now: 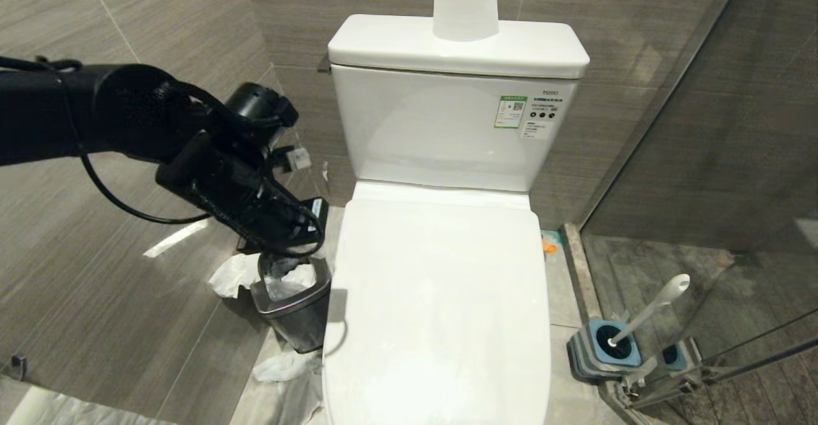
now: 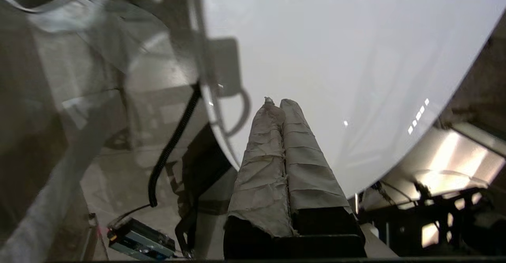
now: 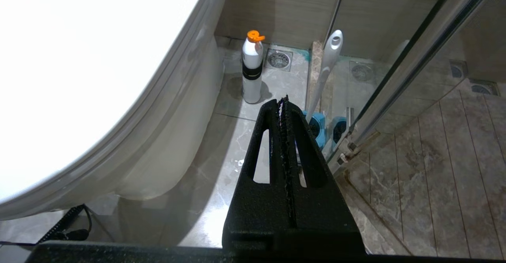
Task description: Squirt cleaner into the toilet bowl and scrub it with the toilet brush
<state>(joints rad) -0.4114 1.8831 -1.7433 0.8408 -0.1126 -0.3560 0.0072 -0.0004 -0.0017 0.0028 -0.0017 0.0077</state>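
Right now the left gripper has its tape-wrapped fingers pressed flat together with nothing between them, its tip just beside the left edge of the closed toilet lid, above the small steel bin that stands on the floor against the toilet's left side. The toilet bowl itself is hidden under that lid, so neither the cleaner nor any scrubbing can reach it until the lid is raised. With the fingers shut, the likely trouble is that they slide over the glossy lid edge instead of hooking beneath it, or that the arm, low and crowded here, knocks the bin and spills the crumpled tissue already hanging from it. A lid flung up too hard could also hit the tank and shake the paper roll standing on its top. The right gripper is likewise closed and empty, hanging low on the toilet's right side. Beyond it, on the floor by the glass shower door, the toilet brush stands tilted in its blue holder, and a white bottle with an orange cap stands near the floor drain; a careless reach could topple either one.
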